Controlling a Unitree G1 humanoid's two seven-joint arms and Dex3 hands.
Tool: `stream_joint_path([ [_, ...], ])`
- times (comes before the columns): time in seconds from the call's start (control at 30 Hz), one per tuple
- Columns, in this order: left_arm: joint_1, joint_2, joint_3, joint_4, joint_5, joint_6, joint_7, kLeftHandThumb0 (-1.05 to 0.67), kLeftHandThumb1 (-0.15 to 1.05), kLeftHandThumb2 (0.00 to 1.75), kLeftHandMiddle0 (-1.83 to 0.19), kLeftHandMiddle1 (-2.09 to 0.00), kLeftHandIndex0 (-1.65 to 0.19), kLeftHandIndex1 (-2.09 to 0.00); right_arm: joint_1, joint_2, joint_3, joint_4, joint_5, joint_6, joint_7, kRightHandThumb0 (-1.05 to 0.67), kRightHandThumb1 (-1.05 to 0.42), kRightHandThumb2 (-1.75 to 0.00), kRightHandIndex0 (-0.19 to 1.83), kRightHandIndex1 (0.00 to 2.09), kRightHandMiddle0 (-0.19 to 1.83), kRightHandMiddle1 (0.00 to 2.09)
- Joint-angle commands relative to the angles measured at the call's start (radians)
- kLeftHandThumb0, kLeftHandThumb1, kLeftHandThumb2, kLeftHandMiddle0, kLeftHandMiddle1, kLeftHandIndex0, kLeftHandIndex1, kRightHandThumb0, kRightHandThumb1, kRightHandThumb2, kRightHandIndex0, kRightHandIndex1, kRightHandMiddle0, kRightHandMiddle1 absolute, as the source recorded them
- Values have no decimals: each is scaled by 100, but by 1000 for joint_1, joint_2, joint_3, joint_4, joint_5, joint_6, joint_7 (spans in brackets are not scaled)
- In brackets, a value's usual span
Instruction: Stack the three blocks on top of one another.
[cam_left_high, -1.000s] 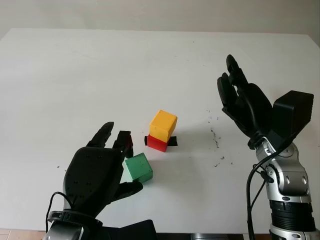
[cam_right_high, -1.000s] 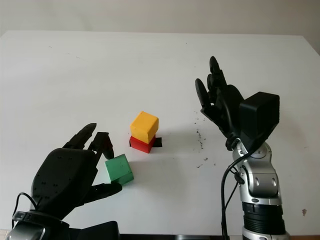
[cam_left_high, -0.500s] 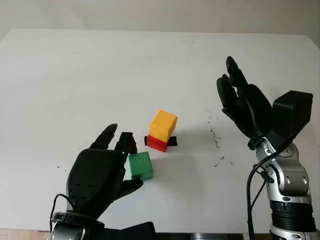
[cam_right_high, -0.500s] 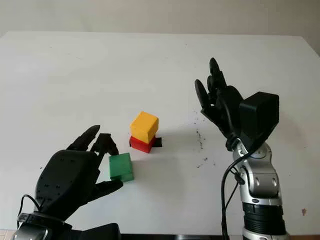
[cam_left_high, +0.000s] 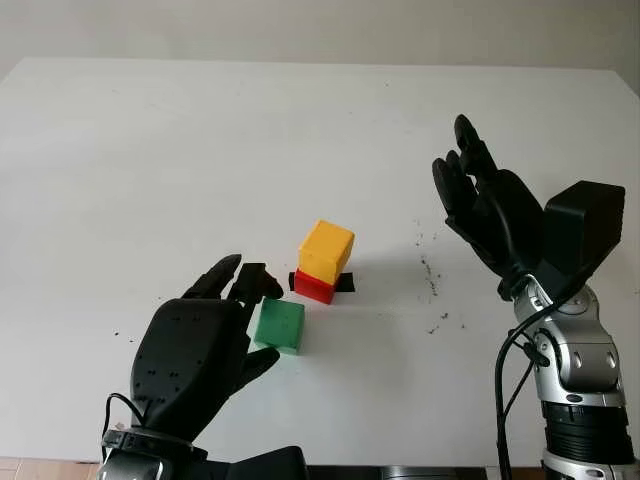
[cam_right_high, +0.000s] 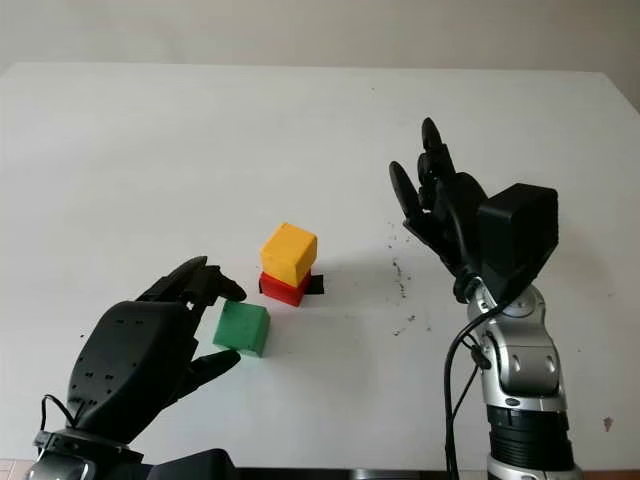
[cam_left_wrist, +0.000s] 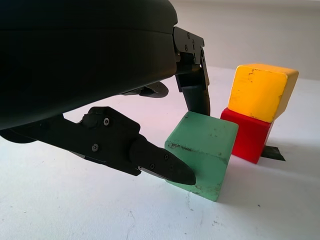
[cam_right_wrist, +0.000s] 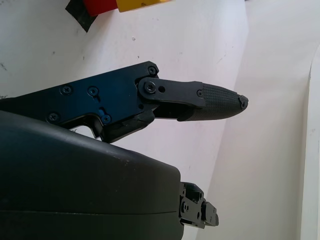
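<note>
On the white table, we saw the left hand at the near left, its fingers and thumb touching opposite faces of the green block without yet clamping it. The right hand hung raised at the right, open, unchanged. Since a second ago the green block had slid nearer the stack and turned squarer. Yellow block sat on red block, just beyond it.

One block sits atop another; third block front-left.
</note>
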Motion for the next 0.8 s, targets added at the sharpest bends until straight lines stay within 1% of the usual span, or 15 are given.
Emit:
stream_joint_path([
  [0.0,8,4,5,-23,-21,6,-16,-27,97,5,-33,-8,-10,-143,10,-15,-3,-18,0,-19,6,-64,-105,-48,-19,0,-19,5],
  [0.13,4,9,16,-44,-77,19,-64,-28,100,6,-32,-7,-9,-143,13,-17,-1,-19,-9,-25,7,-61,-105,-48,-19,0,-19,5],
  [0.27,1,17,36,-76,-139,35,-118,-32,102,6,-32,-7,-8,-153,18,-18,1,-22,-13,-26,9,-60,-105,-45,-19,0,-19,5],
  [0.4,-12,34,72,-138,-196,75,-219,-31,105,7,-29,-6,-5,-154,19,-15,-1,-22,-14,-25,6,-60,-105,-42,-19,0,-18,6],
  [0.43,-21,47,90,-161,-196,86,-254,-31,105,8,-29,-5,-4,-156,20,-15,-2,-24,-13,-23,6,-60,-105,-41,-19,0,-18,6],
  [0.5,-38,73,129,-202,-212,102,-316,-34,105,16,-27,-5,4,-167,21,-16,-3,-23,-13,-23,6,-61,-105,-38,-19,0,-18,6],
  [0.57,-52,100,172,-234,-244,112,-358,-35,105,21,-27,-5,6,-170,21,-21,5,-25,-29,-25,0,-62,-105,-37,-19,0,-17,6],
  [0.6,-61,112,193,-251,-258,119,-381,-36,105,25,-26,-4,8,-168,22,-26,10,-25,-40,-30,-1,-62,-105,-37,-19,0,-17,6],
  [0.67,-80,125,227,-267,-282,125,-417,-37,105,27,-25,-4,8,-163,22,-29,15,-26,-54,-34,-2,-61,-105,-37,-19,0,-17,6],
  [0.77,-146,147,315,-269,-319,104,-476,-34,105,25,-24,-4,5,-157,18,-18,12,-31,-51,-15,-7,-62,-105,-36,-19,0,-16,6],
])
